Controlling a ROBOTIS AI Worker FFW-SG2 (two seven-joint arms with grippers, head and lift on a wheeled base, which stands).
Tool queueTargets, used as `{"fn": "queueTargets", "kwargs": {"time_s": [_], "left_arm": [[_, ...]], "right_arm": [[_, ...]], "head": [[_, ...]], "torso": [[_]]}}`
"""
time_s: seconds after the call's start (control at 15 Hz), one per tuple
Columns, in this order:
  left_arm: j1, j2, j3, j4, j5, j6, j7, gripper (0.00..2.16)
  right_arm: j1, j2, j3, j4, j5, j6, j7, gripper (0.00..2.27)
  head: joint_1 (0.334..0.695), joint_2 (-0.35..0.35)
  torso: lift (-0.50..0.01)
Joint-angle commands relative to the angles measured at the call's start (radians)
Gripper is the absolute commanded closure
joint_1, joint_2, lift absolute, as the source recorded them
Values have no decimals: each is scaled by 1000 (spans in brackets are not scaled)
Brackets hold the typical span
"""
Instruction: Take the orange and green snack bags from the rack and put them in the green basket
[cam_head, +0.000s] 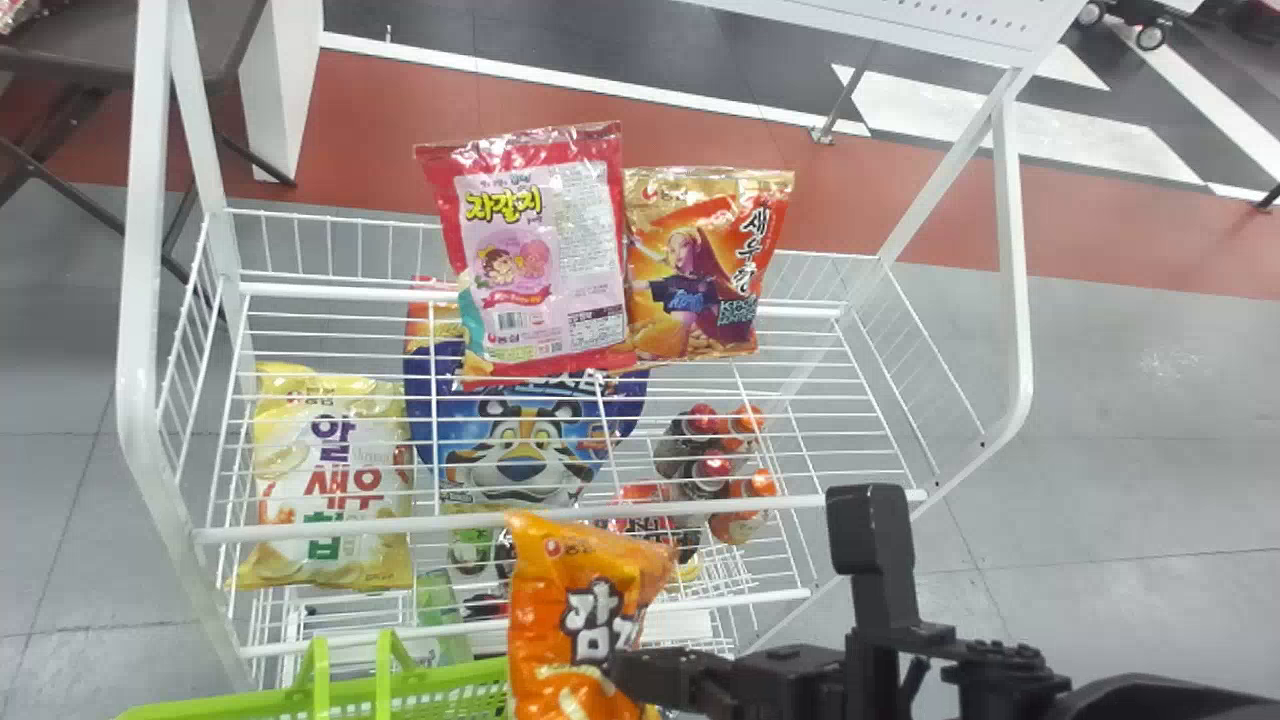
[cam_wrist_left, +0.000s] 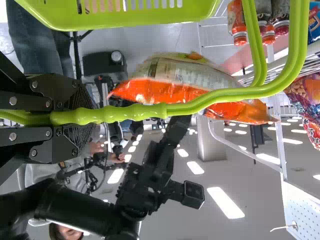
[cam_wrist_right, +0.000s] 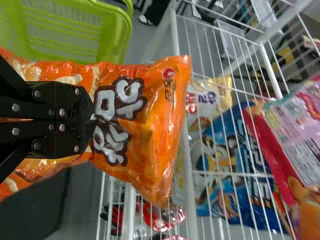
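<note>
Rack (cam_head: 450, 521) behind lettered orange bag (cam_head: 575, 625)

Shop-like space, white wire rack (cam_head: 145, 250) of snack packets (cam_head: 540, 260), grey-and-red floor (cam_head: 1150, 380), strip ceiling lights (cam_wrist_left: 225, 202)

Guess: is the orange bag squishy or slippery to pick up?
The orange bag looks puffy, so it's probably light and squishy. Its shiny wrapper might slip a little. It creases near the right gripper, so it likely bends easily.

Korean lettering marks the orange bag (cam_head: 560, 625), pink bag (cam_head: 540, 250), gold bag (cam_head: 690, 275), blue bag (cam_head: 520, 450) and yellow bag (cam_head: 330, 475).
</note>
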Motion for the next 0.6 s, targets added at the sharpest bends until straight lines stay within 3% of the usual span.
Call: {"fn": "queueTargets", "kwargs": {"time_s": [0.0, 0.4, 0.53], "left_arm": [[1, 0, 0, 2, -1, -1, 0, 1997], [3, 1, 0, -6, 1, 3, -2, 1997], [4, 1, 0, -6, 4, 3, -3, 1997]], "right_arm": [[1, -7, 37, 0, -6, 11, 0, 2246], [-8, -31, 228, 114, 39, 11, -14, 2246], [-31, -34, 298, 184, 67, 11, -26, 2246]], "head": [[695, -350], [695, -350], [695, -312]], "torso": [[0], [0], [0]]}}
